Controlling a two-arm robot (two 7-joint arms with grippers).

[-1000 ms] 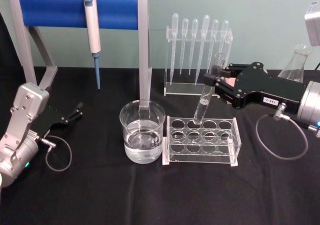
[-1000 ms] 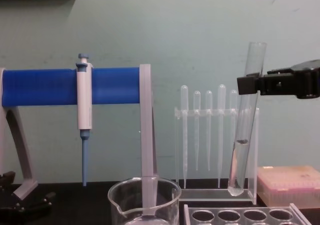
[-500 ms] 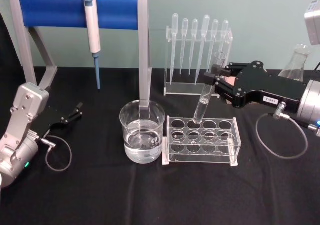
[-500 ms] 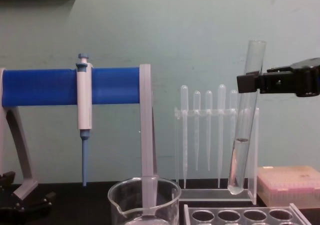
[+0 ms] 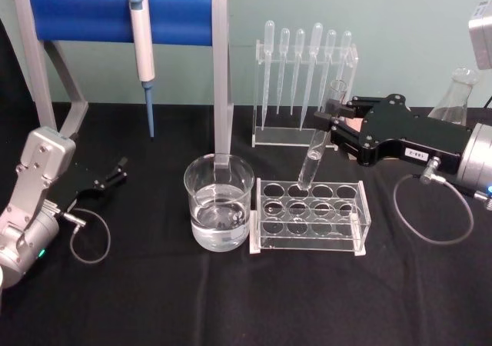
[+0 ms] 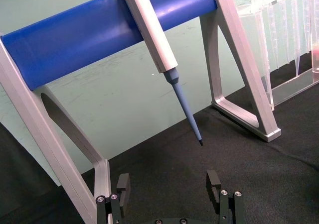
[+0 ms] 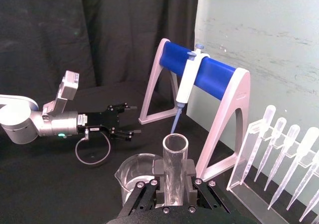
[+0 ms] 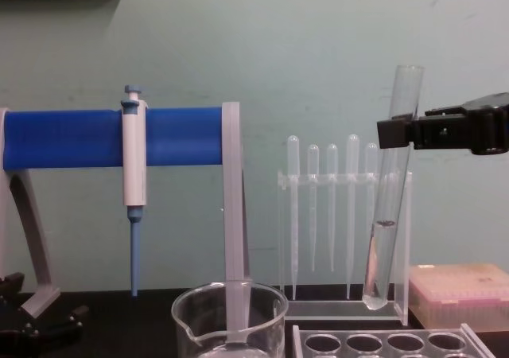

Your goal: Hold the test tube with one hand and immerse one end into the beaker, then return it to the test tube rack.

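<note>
Chest view has the test tube (image 8: 388, 207) tilted, its rounded bottom hanging just above the rack (image 8: 382, 342). Lowered at this slant, the bottom could catch a hole's rim and crack; carried low toward the beaker (image 8: 231, 318), it could knock that rim. The right end effector (image 8: 395, 133) clamps the tube near its open top, most of its length hanging below. The left end effector (image 5: 119, 171) is parked open at the surface's (image 5: 154, 300) far left.

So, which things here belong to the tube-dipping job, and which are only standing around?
Job: long clear glass test tube, held tilted by the black right gripper above the clear plastic test tube rack; wide clear glass beaker.
Just there: white pipette with blue tip on its blue-barred stand; frosted plastic droppers; glass flask; open left gripper, parked left.
</note>
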